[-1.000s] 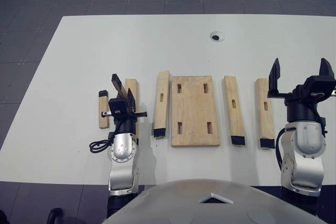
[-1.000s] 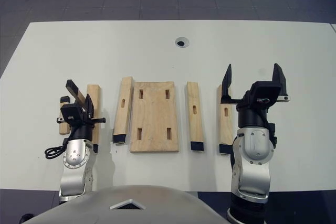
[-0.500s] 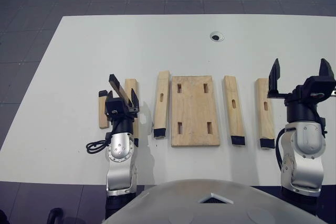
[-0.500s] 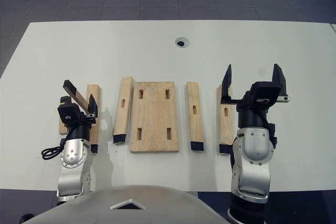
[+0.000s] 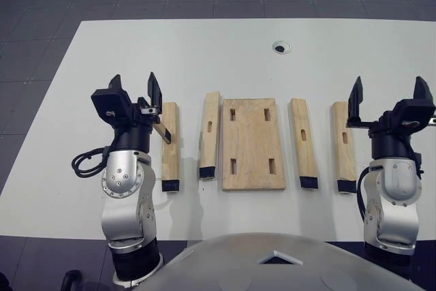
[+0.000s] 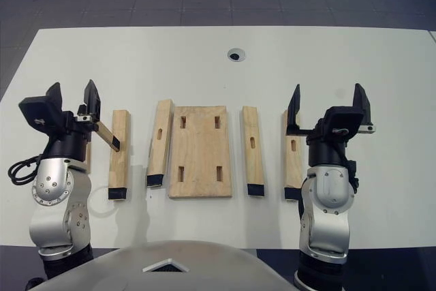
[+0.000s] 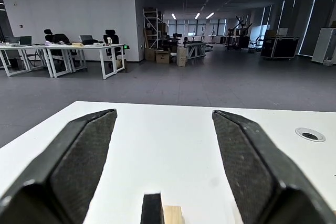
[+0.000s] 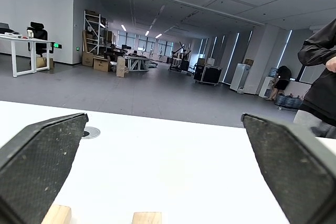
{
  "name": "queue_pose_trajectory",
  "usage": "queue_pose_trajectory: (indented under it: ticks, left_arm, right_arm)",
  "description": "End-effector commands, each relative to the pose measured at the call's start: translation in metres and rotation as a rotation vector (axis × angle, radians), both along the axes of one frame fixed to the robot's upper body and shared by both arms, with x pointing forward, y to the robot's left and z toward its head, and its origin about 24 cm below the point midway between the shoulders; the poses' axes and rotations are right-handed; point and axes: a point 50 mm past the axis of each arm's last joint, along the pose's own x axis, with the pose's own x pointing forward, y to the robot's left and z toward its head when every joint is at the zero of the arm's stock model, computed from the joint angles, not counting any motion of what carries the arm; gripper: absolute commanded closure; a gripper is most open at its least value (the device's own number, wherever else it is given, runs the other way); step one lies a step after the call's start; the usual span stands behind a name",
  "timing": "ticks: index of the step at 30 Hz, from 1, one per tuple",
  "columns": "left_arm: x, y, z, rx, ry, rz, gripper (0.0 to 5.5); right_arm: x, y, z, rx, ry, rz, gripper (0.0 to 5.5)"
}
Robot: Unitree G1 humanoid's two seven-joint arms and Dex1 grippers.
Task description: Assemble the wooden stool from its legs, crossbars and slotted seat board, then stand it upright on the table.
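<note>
The slotted seat board lies flat mid-table. Two legs lie to its left and two to its right, all with dark near ends. My left gripper is raised left of the leftmost leg, open, nothing between its fingers. A short crossbar with a dark tip slants just below it, over that leg's upper part; I cannot tell whether it touches the gripper. A sliver of another wooden piece shows behind the left arm. My right gripper stands open above the rightmost leg.
The white table has a round cable hole at the back. A black cable loops off my left arm. Bare tabletop stretches behind the parts and at the far left.
My left arm has swung left and risen, and its gripper has opened so both fingers stand apart. The slanted crossbar now shows below them. The right arm has not moved.
</note>
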Motion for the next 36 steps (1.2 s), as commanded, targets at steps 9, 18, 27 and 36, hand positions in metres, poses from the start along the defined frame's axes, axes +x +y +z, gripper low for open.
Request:
queue_pose_trajectory:
  ticks: [9, 18, 27, 36]
  left_arm:
    - [0.048, 0.015, 0.041, -0.014, 0.034, -0.178, 2.13]
    - [0.064, 0.015, 0.028, -0.172, 0.212, -0.223, 2.13]
    - [0.061, 0.025, 0.115, -0.129, -0.159, -0.191, 2.13]
    - [0.025, 0.004, -0.027, -0.233, 0.446, -0.237, 2.13]
  right_arm:
    - [0.001, 0.001, -0.002, 0.014, -0.003, -0.003, 0.10]
    - [0.002, 0.003, -0.001, 0.016, -0.007, 0.003, 0.10]
    - [0.003, 0.003, -0.002, 0.016, -0.005, 0.006, 0.10]
    - [0.002, 0.005, 0.001, 0.019, -0.012, 0.012, 0.10]
